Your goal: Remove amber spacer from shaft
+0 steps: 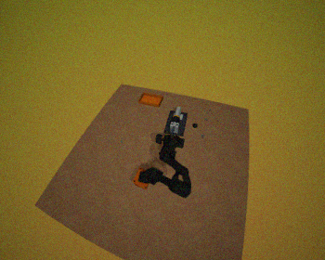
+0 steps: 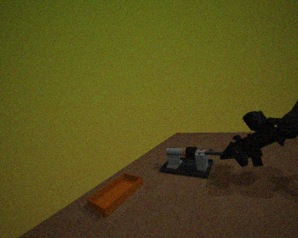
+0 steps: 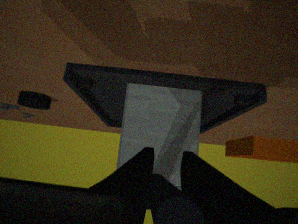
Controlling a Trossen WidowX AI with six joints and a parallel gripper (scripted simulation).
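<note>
Shaft fixture and tray on a brown tabletop (image 2: 161, 212)

The fingers (image 2: 227, 154) grip the near end of the thin shaft (image 2: 214, 153), which reaches the pale upright support (image 2: 201, 161). Between that support and the pale housing block (image 2: 174, 157) sit a black piece (image 2: 191, 152) and a thin amber spacer (image 2: 185, 153), above a dark base plate (image 2: 182, 172). An open orange tray (image 2: 105, 212) lies apart from the plate.

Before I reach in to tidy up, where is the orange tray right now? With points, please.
In the exterior view, the orange tray (image 1: 151, 99) (image 2: 106, 211) sits at lower left on the brown table (image 1: 97, 153) (image 2: 246, 208), nearest the dark base plate (image 1: 167, 124) (image 2: 184, 173).
</note>
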